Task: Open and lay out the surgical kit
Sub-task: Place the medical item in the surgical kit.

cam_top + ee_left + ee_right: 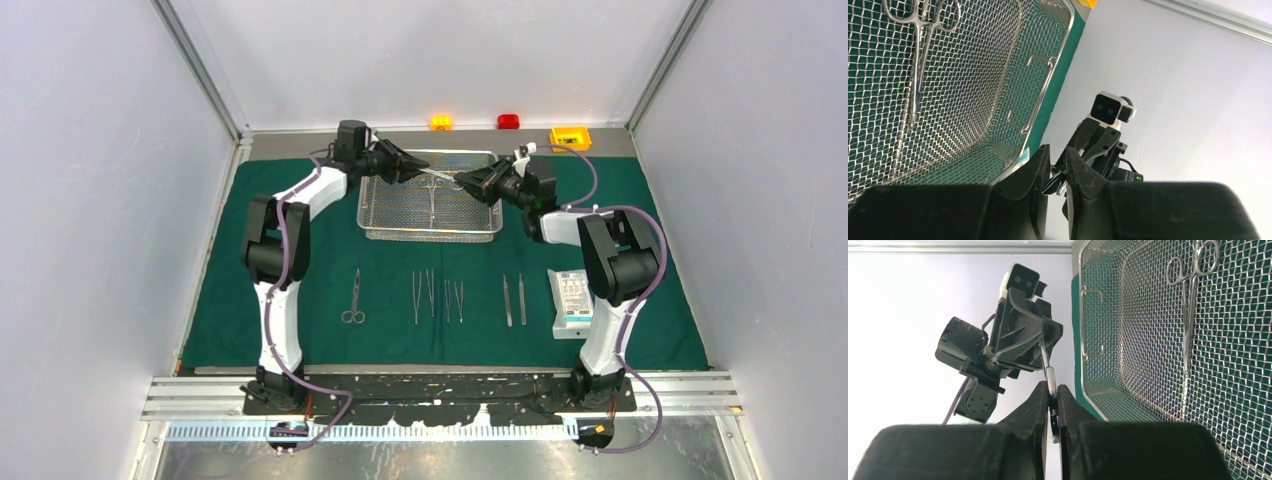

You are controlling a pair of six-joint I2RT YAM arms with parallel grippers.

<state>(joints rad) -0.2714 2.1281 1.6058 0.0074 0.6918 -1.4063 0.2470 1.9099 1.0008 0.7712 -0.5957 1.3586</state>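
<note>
We see two arms meeting above the tray [372, 232], which sits at the far middle of the drape [300, 340]. A slim silver tool [1046, 362] hangs in the air between them. The left claw [418, 168], nearly closed, pinches one end. The right claw [1053, 390] has its jaws close on either side of the other end, and grips it. We judge this a hand-over from one arm to the other, partway through laying out the kit. Next, one claw must let go cleanly while the other holds firm, then lay the tool in the tray. Only the top view shows the row nearer the arms: scissors [352, 300], forceps [437, 297], tweezers [514, 300], and the white pouch [572, 302] at its right end. The wrist views make plain a ring-handled clamp [919, 60] lying in the tray.
</note>
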